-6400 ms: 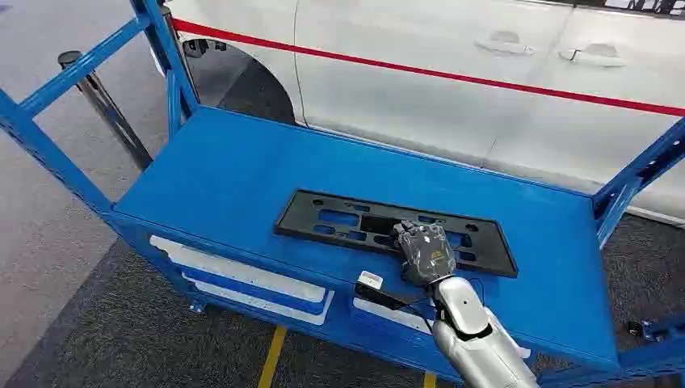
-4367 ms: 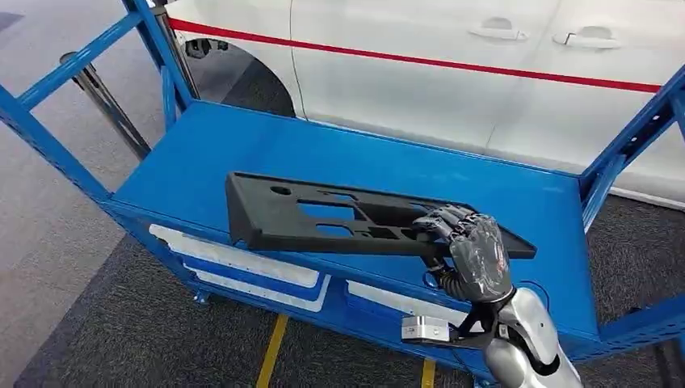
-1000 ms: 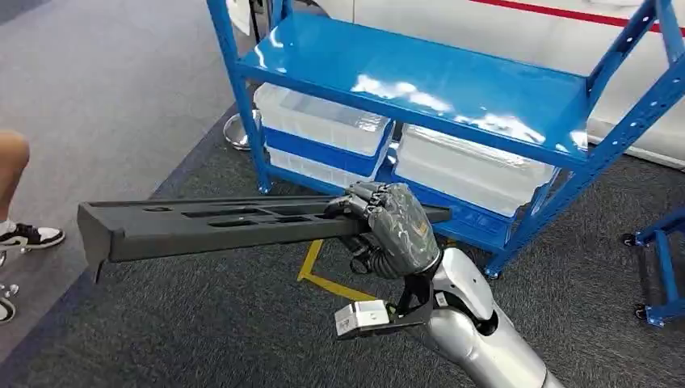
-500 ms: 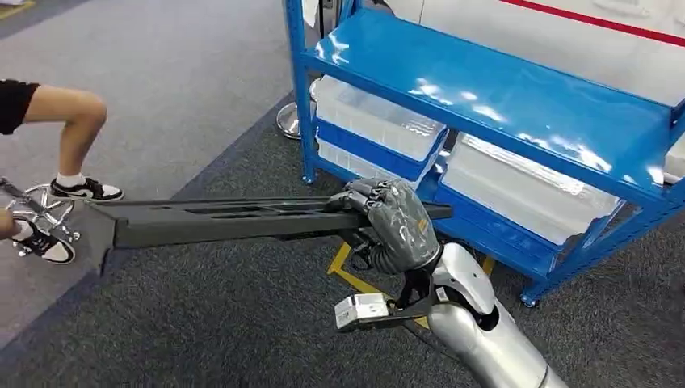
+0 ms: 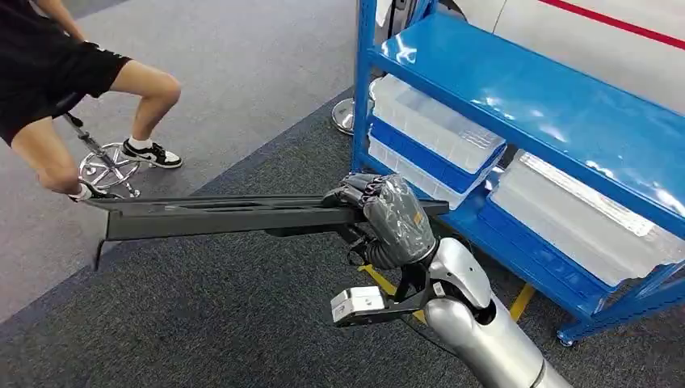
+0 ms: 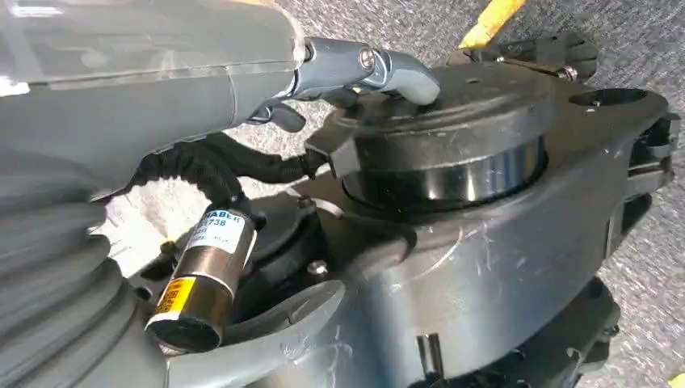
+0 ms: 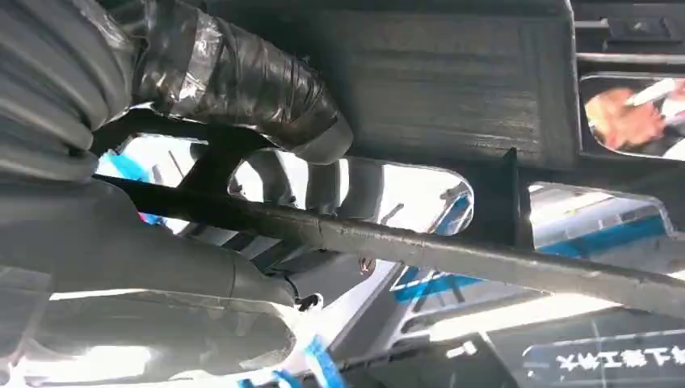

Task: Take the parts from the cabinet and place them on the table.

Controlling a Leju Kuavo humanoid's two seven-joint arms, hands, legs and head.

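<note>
Right hand (image 5: 386, 220) raised on bent arm, clamped around one long black part (image 5: 234, 214) held level, left hand's (image 6: 121, 89) state unclear, two clear bins (image 5: 436, 125) beyond the hand.

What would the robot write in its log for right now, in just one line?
right robot hand: holds black part | part: level, in air, off shelf | person: near part's far end | table: not seen

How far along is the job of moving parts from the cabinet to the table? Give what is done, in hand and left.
Done: the black part is off the blue cabinet, whose top shelf lies bare. In hand: the right hand grips the part at one end, level above the carpet. Left: setting it on a table.
</note>
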